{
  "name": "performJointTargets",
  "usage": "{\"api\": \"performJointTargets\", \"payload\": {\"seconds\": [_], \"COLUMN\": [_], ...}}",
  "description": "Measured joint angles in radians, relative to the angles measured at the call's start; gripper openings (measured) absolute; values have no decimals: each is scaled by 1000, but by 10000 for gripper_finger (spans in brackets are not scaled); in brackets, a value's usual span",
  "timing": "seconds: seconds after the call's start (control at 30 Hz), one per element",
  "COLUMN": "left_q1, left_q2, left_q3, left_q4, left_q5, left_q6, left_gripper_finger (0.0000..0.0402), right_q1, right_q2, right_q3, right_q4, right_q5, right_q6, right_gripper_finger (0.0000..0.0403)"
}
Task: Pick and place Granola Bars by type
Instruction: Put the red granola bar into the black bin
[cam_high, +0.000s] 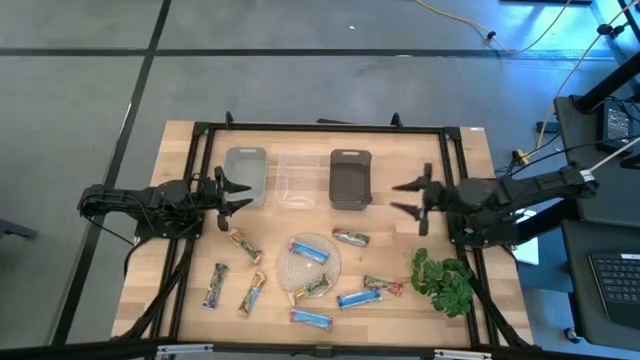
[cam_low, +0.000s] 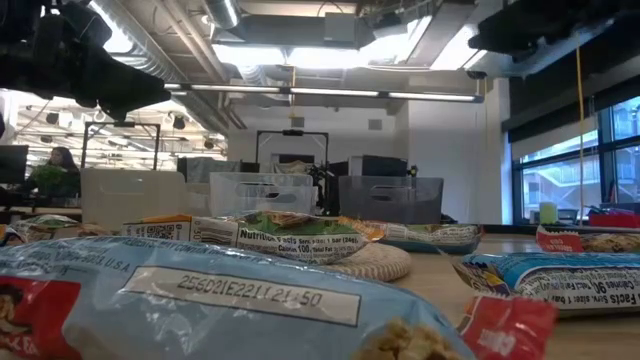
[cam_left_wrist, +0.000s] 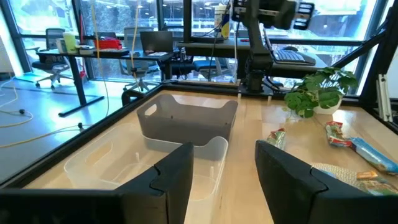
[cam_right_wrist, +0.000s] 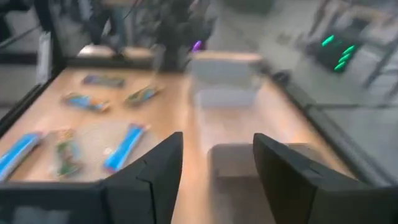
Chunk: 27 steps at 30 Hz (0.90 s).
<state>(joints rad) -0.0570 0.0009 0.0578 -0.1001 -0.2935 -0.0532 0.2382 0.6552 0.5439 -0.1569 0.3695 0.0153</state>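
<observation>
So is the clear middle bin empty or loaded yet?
Empty: the clear middle bin shows only bare floor in the high and left wrist views.

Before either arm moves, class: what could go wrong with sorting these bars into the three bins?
1. Two granola bars lie on the woven mat; a claw might drag it.
2. One bar lies close beside the plant, so leaves could snag the right claw.
3. The clear bin looks lightweight and might slide.

Straight down over the whole surface (cam_high: 320, 290); level at its edge, close behind bars (cam_low: 200, 300); both wrists facing the bins (cam_left_wrist: 186, 118).
</observation>
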Motion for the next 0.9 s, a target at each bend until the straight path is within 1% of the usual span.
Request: {"api": "performJointTargets", "payload": {"seconds": [0.13,0.37,0.5,0.57,0.73,0.8,0.9], "left_q1": [0,0,0,0,0,0,0], "left_q2": [0,0,0,0,0,0,0], "left_q3": [0,0,0,0,0,0,0], "left_q4": [0,0,0,0,0,0,0], "left_q5": [0,0,-1,-1,-1,-2,-1], "left_q6": [-1,-3,-3,-3,-3,-3,-3], "left_gripper_finger": [165,166,164,164,166,165,164], "right_q1": [0,0,0,0,0,0,0], "right_q2": [172,425,554,614,764,822,898], "right_q3": [84,162,173,180,216,240,275], "right_q4": [-1,-5,-6,-2,-2,-2,-2], "right_q5": [-58,-61,-62,-83,-94,-98,-132], "right_q6": [10,116,223,281,401,403,393], "right_gripper_finger": [198,198,198,198,198,198,198]}}
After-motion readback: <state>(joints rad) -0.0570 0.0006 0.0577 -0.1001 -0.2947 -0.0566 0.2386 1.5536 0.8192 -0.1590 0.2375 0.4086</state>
